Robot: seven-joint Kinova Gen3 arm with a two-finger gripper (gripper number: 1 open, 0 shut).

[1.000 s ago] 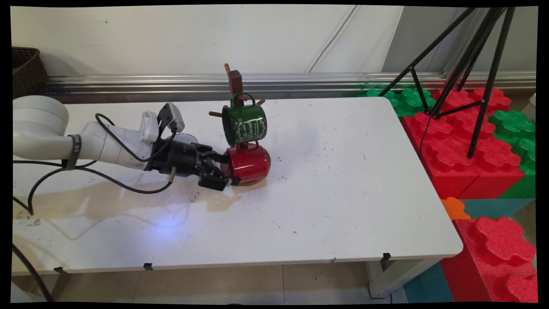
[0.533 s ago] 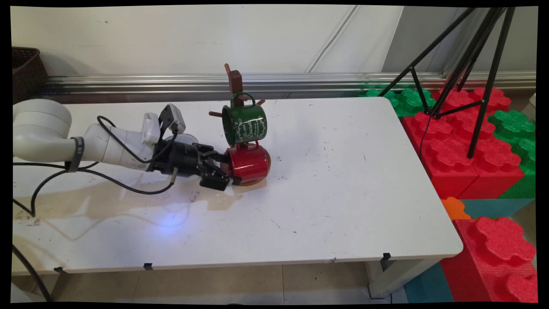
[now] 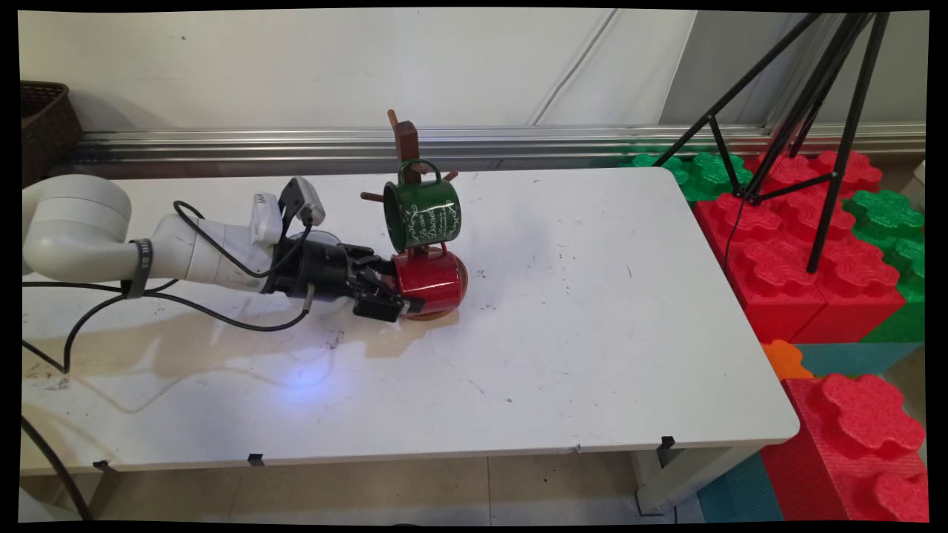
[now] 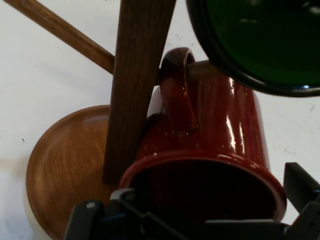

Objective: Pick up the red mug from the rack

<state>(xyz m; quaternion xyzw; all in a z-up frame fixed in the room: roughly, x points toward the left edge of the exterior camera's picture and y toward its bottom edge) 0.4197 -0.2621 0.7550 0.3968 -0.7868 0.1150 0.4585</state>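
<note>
Main view has the red mug (image 3: 431,283) hanging low on the wooden mug tree (image 3: 406,144), mouth facing the arm, about mid-table and a bit toward the back left. Its handle is hooked over a peg, which the hand view shows pretty clearly (image 4: 177,90). The gripper (image 3: 391,289) comes in flat from the left and is right at the mug's rim, fingers on either side of the rim wall, but it's still open, not clamped on the red mug. A green mug (image 3: 422,213) hangs just above it, nearly touching. The tree's round wooden base (image 4: 65,165) sits on the white table (image 3: 592,333). Red and green foam blocks (image 3: 815,259) and a black tripod (image 3: 807,96) are off to the right.
</note>
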